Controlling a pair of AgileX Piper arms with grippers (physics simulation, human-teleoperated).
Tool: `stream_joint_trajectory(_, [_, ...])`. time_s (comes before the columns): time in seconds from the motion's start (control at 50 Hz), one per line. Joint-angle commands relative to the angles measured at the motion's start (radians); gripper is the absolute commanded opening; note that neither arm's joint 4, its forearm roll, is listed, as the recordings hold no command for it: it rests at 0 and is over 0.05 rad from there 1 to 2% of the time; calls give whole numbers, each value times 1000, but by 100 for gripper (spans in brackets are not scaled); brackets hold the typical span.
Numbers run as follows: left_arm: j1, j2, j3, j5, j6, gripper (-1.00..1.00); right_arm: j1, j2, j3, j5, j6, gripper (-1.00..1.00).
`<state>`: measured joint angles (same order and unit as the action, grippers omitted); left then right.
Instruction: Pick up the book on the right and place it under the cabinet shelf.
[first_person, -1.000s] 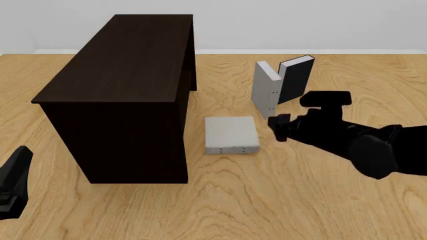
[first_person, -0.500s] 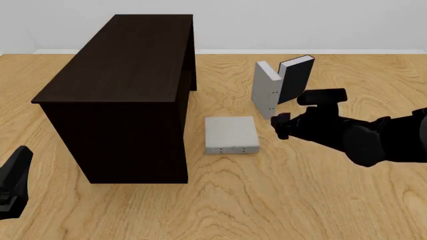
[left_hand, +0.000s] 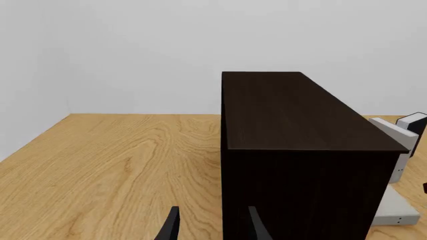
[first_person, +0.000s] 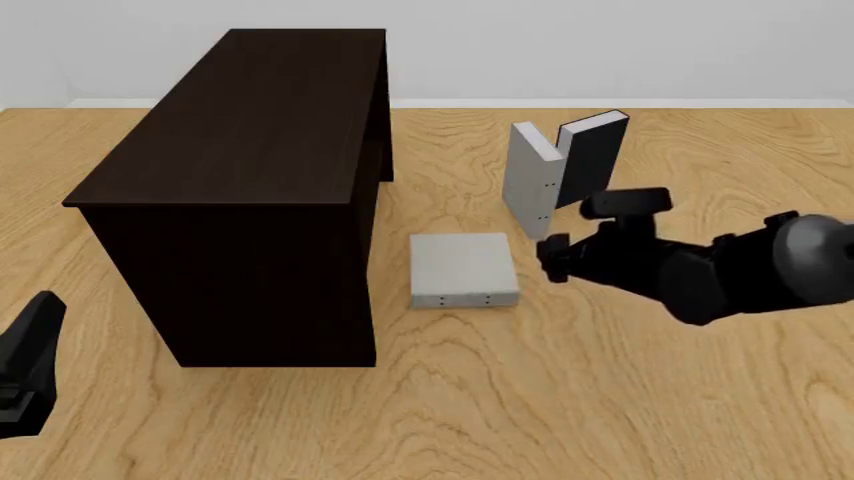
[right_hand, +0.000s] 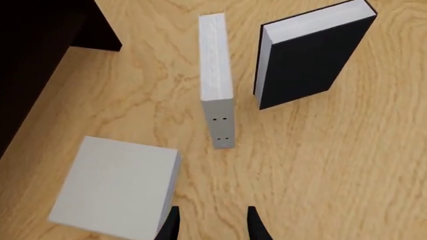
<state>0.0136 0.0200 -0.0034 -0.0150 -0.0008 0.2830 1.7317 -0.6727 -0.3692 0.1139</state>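
Observation:
The book on the right (first_person: 531, 180) is a thin light-grey one standing upright, with small dark dots on its spine (right_hand: 217, 85). My right gripper (first_person: 550, 252) hovers just in front of it, open, nothing between its fingers (right_hand: 172, 226). A near-identical grey book (first_person: 461, 270) lies flat to the left (right_hand: 113, 192). The dark brown cabinet shelf (first_person: 240, 180) fills the left of the table (left_hand: 300, 150). My left gripper (first_person: 27, 375) rests low at the near left, open (left_hand: 212, 231), facing the cabinet's end.
A black-covered book with white pages (first_person: 591, 155) stands upright just right of and behind the grey one (right_hand: 313, 55). Bare wooden tabletop (first_person: 601, 400) spreads in front of the books. A white wall (left_hand: 167, 50) closes the far side.
The right arm has shifted slightly left and lower, its gripper staying near the upright grey book. The books, cabinet and left arm have not moved.

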Motion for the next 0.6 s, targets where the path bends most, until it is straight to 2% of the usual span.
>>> stream_joint_trajectory(0.02, [0, -1, 0, 2, 0, 100, -2, 63, -15, -30, -2, 100])
stream_joint_trajectory(0.28, [0, 0, 2, -2, -1, 100, 8, 123, -25, -60, 10, 100])
stream_joint_trajectory(0.6, [0, 0, 0, 0, -1, 100, 58, 170, -54, -69, 26, 100])
